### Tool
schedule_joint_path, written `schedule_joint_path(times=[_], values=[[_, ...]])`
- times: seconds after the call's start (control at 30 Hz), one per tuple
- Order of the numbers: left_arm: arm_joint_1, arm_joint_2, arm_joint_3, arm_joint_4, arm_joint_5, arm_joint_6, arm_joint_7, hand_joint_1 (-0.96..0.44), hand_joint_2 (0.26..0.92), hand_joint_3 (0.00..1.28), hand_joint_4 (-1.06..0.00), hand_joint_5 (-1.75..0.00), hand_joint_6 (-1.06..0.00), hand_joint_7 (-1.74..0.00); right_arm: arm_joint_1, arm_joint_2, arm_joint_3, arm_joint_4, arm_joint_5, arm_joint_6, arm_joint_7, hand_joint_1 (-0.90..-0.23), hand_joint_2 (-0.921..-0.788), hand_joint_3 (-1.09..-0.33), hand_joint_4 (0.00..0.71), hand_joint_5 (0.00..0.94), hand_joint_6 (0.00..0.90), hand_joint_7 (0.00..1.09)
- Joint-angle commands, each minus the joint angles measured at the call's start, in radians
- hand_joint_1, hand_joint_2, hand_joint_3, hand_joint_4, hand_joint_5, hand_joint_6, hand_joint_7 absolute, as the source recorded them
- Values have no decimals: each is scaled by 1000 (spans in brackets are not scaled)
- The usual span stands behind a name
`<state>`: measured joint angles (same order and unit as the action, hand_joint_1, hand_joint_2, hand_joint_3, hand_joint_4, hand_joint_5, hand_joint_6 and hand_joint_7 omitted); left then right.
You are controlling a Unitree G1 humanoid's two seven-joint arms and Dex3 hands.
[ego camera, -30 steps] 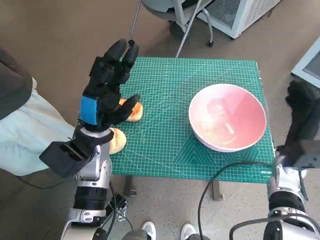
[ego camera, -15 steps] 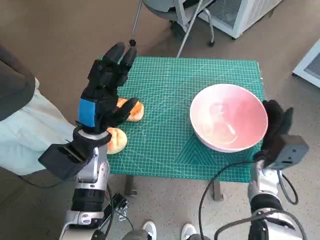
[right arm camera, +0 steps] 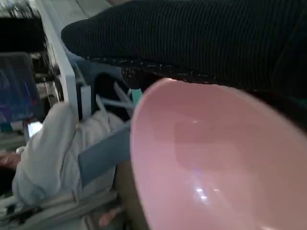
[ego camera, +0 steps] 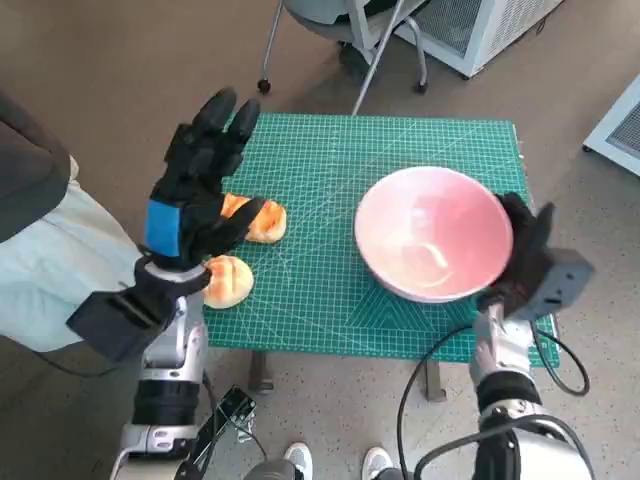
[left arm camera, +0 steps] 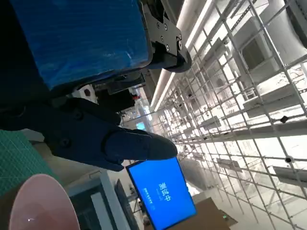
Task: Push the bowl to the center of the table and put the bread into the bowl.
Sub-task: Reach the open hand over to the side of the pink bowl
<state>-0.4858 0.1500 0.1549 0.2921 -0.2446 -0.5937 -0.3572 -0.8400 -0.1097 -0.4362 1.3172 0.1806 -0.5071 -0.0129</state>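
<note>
The pink bowl [ego camera: 430,246] stands on the green cutting mat [ego camera: 330,160], right of the middle; it also shows close up as the bowl [right arm camera: 216,163] in the right wrist view and as a rim of the bowl [left arm camera: 41,203] in the left wrist view. My right hand [ego camera: 522,258] presses flat against its right rim, holding nothing. Two pieces of bread lie at the mat's left: one bread [ego camera: 264,220] partly behind my left hand, the other bread [ego camera: 228,280] near the front left corner. My left hand [ego camera: 198,180] hovers above them with fingers spread, empty.
The table's right edge lies just behind my right hand. A person's leg in pale trousers [ego camera: 50,270] is close to the table's left side. A chair base [ego camera: 350,40] stands beyond the far edge. A blue screen [left arm camera: 160,191] shows in the left wrist view.
My right hand came in from the right, met the bowl's rim and slid the bowl left toward the mat's middle. My left hand drifted slightly left, still spread.
</note>
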Motion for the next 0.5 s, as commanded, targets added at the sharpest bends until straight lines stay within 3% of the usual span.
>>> schedule_joint_path(times=[0.03, 0.27, 0.5], values=[[26, 16, 12, -32, -5, 0, 4, -486, 921, 229, -351, -4, -311, -230, -26, 27, -32, 18, 34, 39, 15, -479, -921, -808, 242, 2, 86, 664], [49, 27, 21, -59, -2, 12, 15, -491, 921, 228, -363, -8, -320, -213, -76, 53, -54, 23, 43, 66, -1, -484, -921, -805, 243, 3, 87, 691], [70, 35, 25, -71, 11, 14, 31, -508, 921, 226, -367, -8, -342, -204, -112, 77, -66, 26, 35, 83, -18, -471, -921, -813, 282, 18, 73, 807]])
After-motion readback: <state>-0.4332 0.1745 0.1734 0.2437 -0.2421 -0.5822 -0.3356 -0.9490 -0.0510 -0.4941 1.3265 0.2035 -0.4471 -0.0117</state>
